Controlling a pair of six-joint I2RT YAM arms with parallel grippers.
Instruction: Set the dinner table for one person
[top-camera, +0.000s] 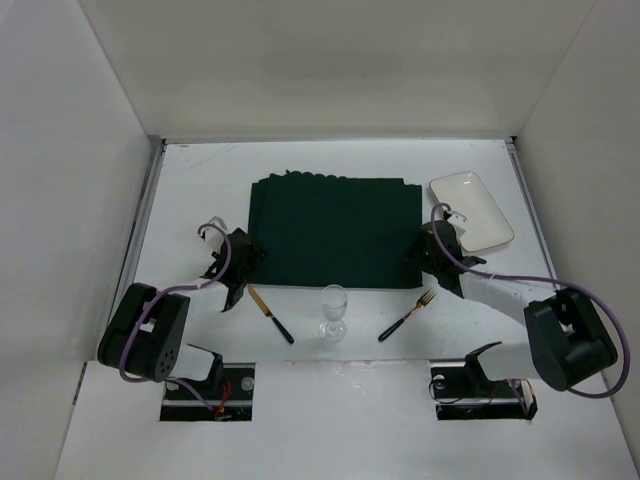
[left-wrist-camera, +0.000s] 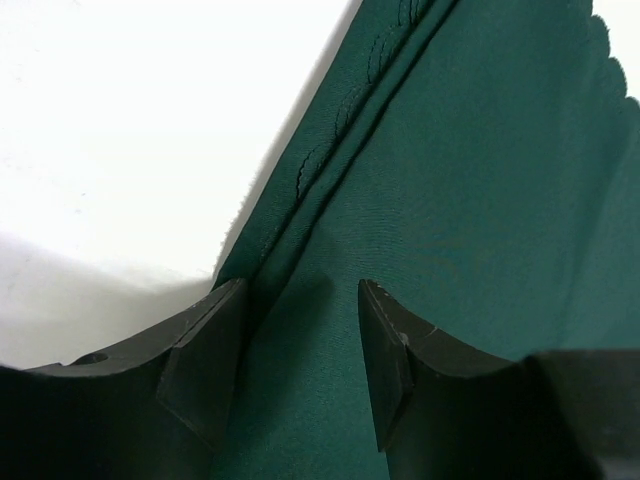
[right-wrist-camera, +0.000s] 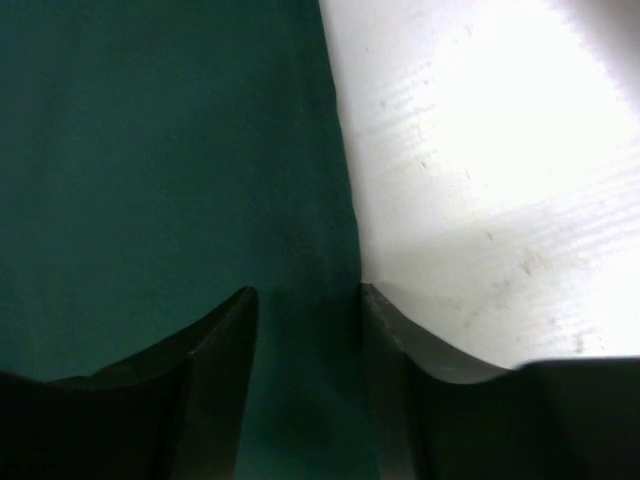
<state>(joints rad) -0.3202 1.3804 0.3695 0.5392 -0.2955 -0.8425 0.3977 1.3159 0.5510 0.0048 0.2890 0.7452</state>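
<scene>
Counter (top-camera: 200, 190) lies white beneath everything, with the green mat (top-camera: 335, 230) at its middle. Left pincer (left-wrist-camera: 300, 300) and right pincer (right-wrist-camera: 308, 300) stand part open astride the mat's near corners, gripping nothing. An uneven pull could bunch the cloth or drag it into the glass (top-camera: 334, 312)

Black-jointed left arm (top-camera: 150, 335), matching right arm (top-camera: 565, 345), white links (top-camera: 495, 292), purple cables (top-camera: 520, 280), wedge-fingered left hand (left-wrist-camera: 300, 300)
</scene>
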